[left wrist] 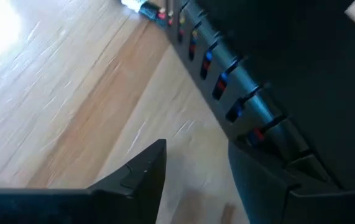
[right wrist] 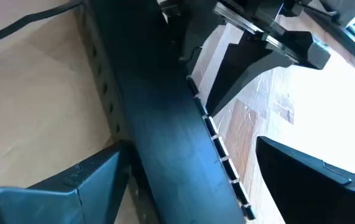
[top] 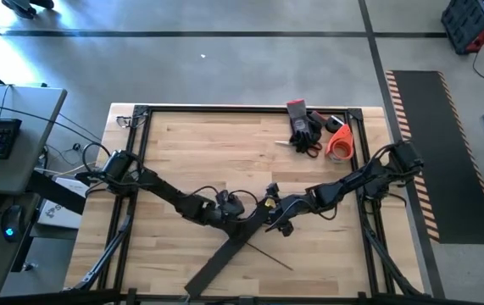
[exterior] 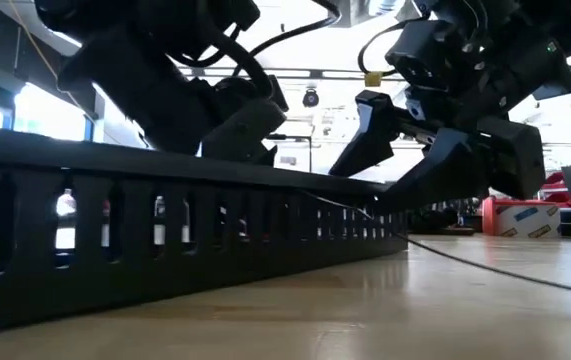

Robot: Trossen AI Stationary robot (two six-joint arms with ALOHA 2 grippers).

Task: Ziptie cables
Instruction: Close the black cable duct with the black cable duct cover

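Black slotted bar [right wrist: 165, 124] between the right gripper's [right wrist: 189, 180] spread fingers [right wrist: 78, 177]

My 2 arms reach in from opposite sides and meet near the middle, low over the surface. My left arm [top: 169, 196] comes from the left edge, elbow bent, wrist angled down toward the centre. Its gripper [left wrist: 193, 180] has fingers parted, with a clear gap between the 2 dark tips. My right arm [top: 352, 182] stretches in from the right edge. Its gripper [right wrist: 189, 180] stands wide apart, 1 finger [right wrist: 84, 180] on each side. Both grippers sit just beside each other, tips pointing down.
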